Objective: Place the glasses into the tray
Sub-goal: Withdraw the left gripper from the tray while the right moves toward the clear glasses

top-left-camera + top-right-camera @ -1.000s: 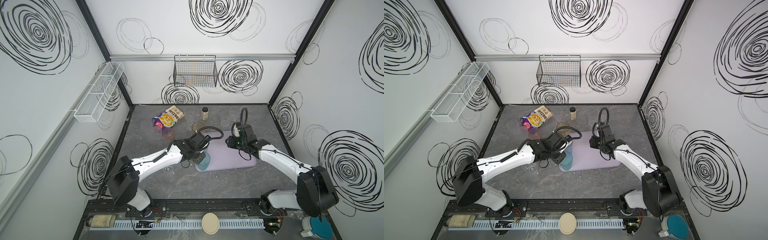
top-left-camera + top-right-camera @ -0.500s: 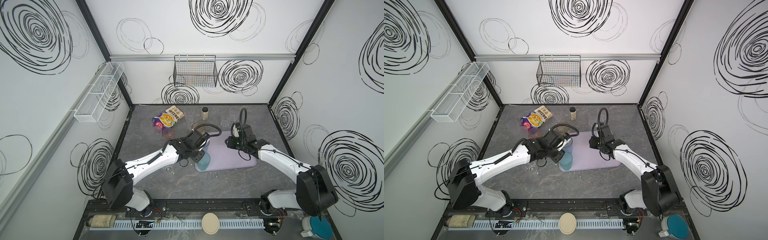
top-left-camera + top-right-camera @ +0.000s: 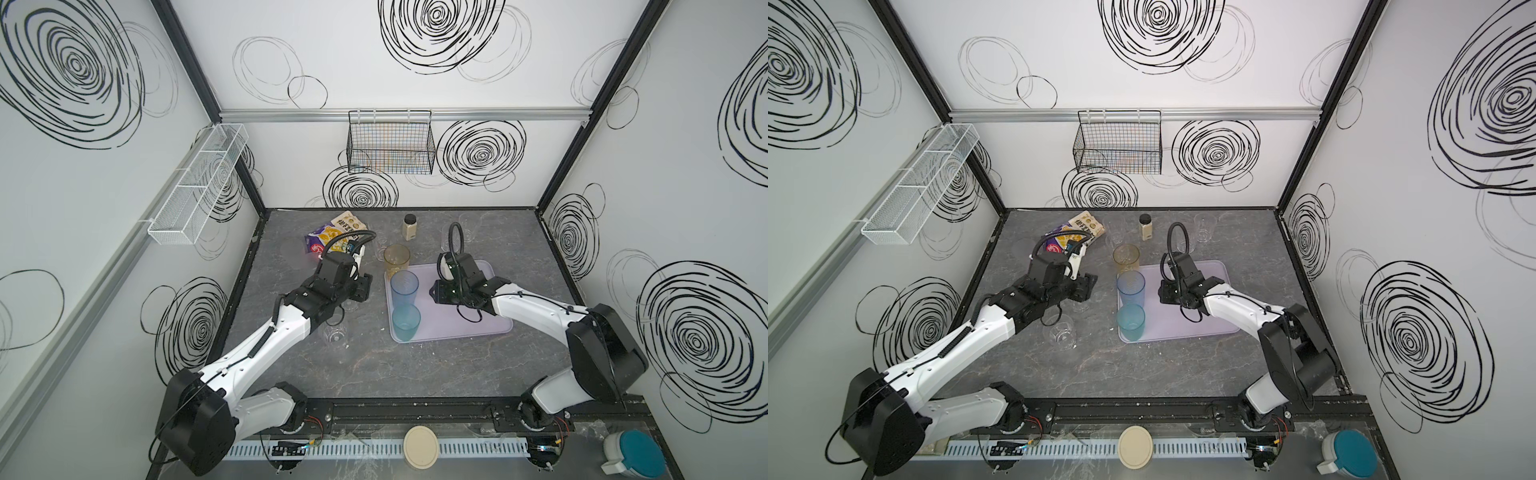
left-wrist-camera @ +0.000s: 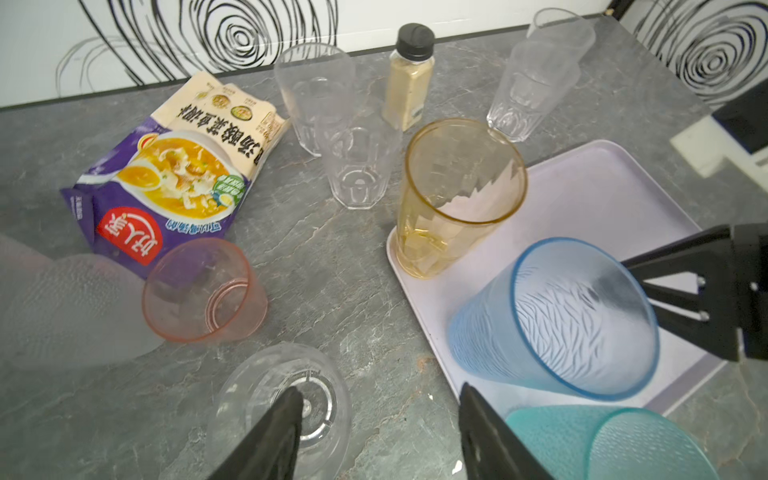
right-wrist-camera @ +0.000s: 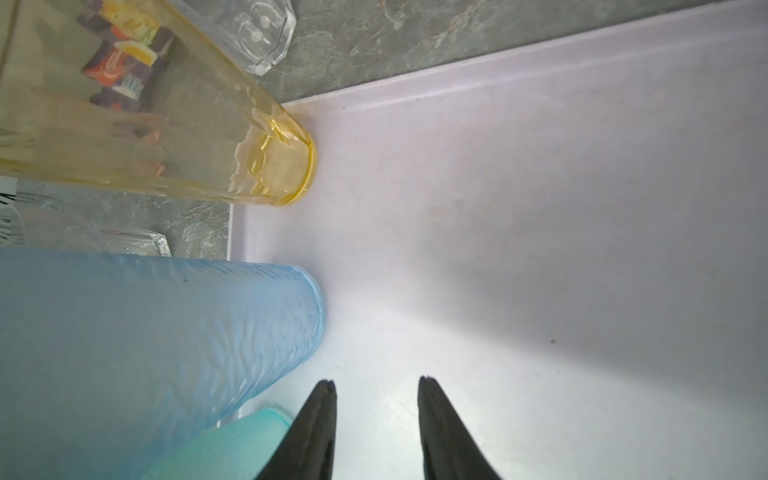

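Note:
The pale lavender tray (image 3: 461, 328) (image 3: 1187, 322) lies right of centre in both top views. Along its left edge stand an amber glass (image 3: 397, 259), a blue glass (image 3: 404, 286) and a teal glass (image 3: 406, 322). My left gripper (image 3: 363, 289) (image 4: 380, 388) is open and empty over the table, just left of the blue glass (image 4: 552, 316). One of its fingers hangs above a clear glass (image 4: 286, 399). My right gripper (image 3: 434, 295) (image 5: 375, 380) is open and empty, low over the tray floor beside the blue glass (image 5: 158, 340). A pink glass (image 4: 203, 291), a frosted glass (image 4: 62, 311) and several clear glasses (image 4: 357, 166) stand on the table.
A soup packet (image 3: 332, 235) and a black-capped jar (image 3: 409, 227) sit at the back of the table. A clear glass (image 3: 334, 332) stands under the left forearm. A dark wire basket (image 3: 390, 147) hangs on the back wall and a white mesh basket (image 3: 199, 187) on the left wall.
My left gripper has opened and drawn back to the left off the tray, and the blue glass now stands uncovered there. The right arm has moved a little to the left and down.

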